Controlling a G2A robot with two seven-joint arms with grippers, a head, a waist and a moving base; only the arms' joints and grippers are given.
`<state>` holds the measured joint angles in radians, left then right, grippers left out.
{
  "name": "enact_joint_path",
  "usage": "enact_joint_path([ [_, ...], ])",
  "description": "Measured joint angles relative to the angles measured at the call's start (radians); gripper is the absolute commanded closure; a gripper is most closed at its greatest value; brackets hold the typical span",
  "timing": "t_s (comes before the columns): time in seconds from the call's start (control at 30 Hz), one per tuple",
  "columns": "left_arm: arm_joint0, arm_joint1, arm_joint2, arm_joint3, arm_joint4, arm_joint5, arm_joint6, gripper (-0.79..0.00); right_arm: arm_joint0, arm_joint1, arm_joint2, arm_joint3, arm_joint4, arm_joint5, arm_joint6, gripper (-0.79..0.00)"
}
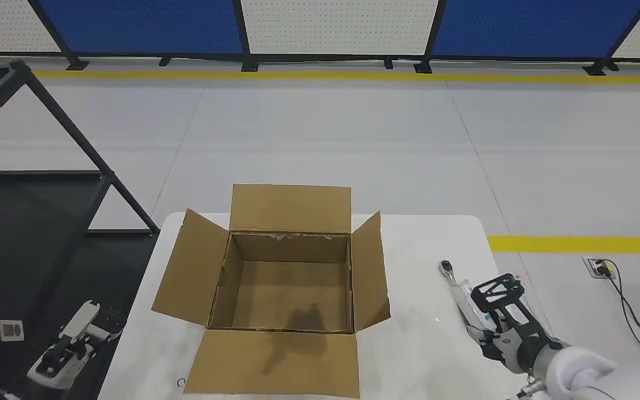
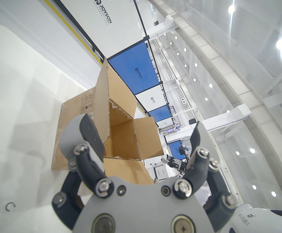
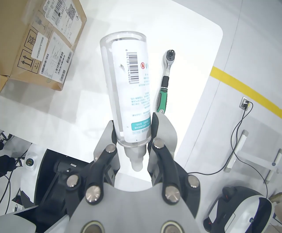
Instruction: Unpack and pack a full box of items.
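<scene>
One ratchet (image 3: 165, 80) lies unpacked; box (image 1: 290, 208) empty; right pincer (image 3: 133, 120) grasps bottle (image 3: 125, 77), left pincer (image 2: 142, 120) released; repacking seemingly remains.

Bright, even light falls from round ceiling lamps (image 2: 231, 8), which flare white. The white bench (image 1: 430, 330) shines softly, and the open brown cardboard box (image 2: 75, 114) casts a faint grey shadow. Both wrist views bend straight lines near their edges.
</scene>
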<state>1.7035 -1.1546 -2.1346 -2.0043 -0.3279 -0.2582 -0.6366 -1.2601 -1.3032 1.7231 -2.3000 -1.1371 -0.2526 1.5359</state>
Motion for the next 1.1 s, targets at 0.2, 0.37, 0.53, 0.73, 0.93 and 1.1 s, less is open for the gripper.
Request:
enact_joint_path([
  [0.2,0.0,0.0,0.0,0.0,0.0,0.0,0.0,-0.785,0.0,0.0,0.0,0.0,0.0,0.0,0.0,0.0],
  [0.37,0.0,0.0,0.002,0.0,0.0,0.002,0.004,-0.785,-0.005,0.0,-0.003,0.007,0.0,-0.001,-0.008,0.0],
  [0.53,0.002,-0.001,0.007,0.021,-0.015,0.014,0.023,-0.785,-0.019,0.007,-0.046,0.101,-0.053,-0.004,-0.051,0.0],
  [0.73,-0.02,0.004,-0.002,0.044,-0.024,0.025,0.013,-0.785,-0.025,0.014,-0.067,0.254,-0.054,0.012,-0.075,0.0],
  [0.93,-0.026,0.005,-0.002,0.045,-0.021,0.03,0.013,-0.785,-0.026,0.023,-0.048,0.388,0.002,-0.003,-0.082,0.0],
  [1.1,-0.026,0.005,-0.002,0.045,-0.021,0.029,0.013,-0.785,-0.025,0.032,-0.049,0.443,0.001,0.001,-0.092,0.0],
])
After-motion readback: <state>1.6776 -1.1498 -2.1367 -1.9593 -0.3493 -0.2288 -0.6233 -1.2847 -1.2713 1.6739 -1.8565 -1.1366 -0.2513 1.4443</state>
